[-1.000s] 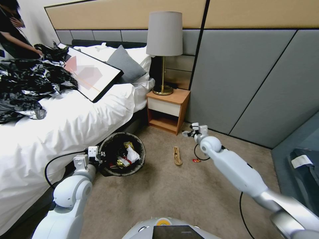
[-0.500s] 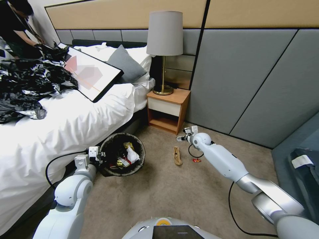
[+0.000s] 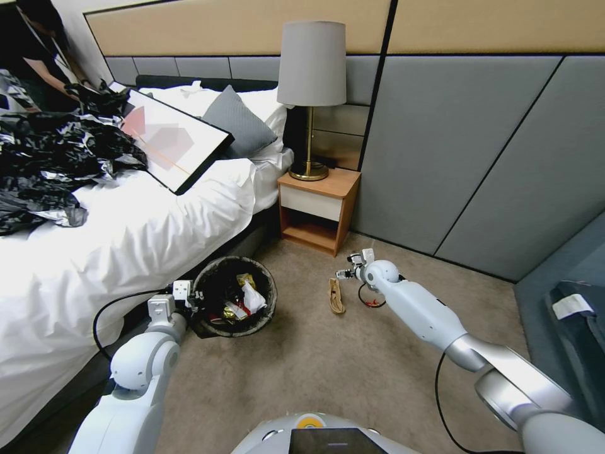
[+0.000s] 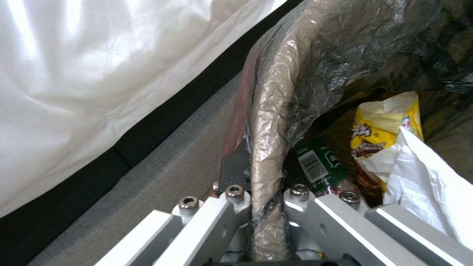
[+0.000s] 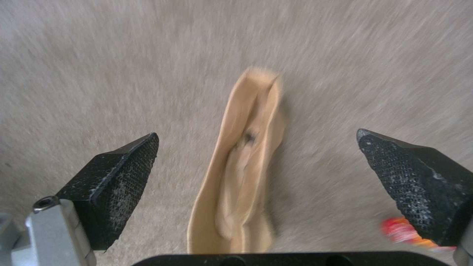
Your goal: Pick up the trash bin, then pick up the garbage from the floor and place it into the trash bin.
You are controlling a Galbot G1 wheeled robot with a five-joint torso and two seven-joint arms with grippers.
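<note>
Head view shows the trash bin (image 3: 234, 305) held up off the carpet floor (image 3: 328, 372) just beside the bed (image 3: 126, 239), with the left gripper (image 3: 191, 301) at its near rim. Left wrist view makes that hold plain: the left gripper (image 4: 259, 207) is clamped tight on the bin's rim, its two fingers pinching the black liner (image 4: 276, 122) folded over the edge. Inside the bin lie a yellow snack wrapper (image 4: 387, 127), a white tissue (image 4: 428, 177) and a green-labelled bottle (image 4: 317, 164).

On the robot's right, the right gripper (image 3: 345, 273) hangs low over the carpet in front of the nightstand (image 3: 318, 208), right above one end of the brown scrap (image 3: 336, 296). Right wrist view looks straight down past the spread fingers (image 5: 116, 181): the right gripper (image 5: 266, 184) is wide open and holds nothing, and the brown scrap (image 5: 244, 166) lies lengthwise on the carpet between the two black pads, touching neither. A tiny red wrapper (image 5: 406, 231) lies on the floor just beside the scrap, partly hidden by one pad.
</note>
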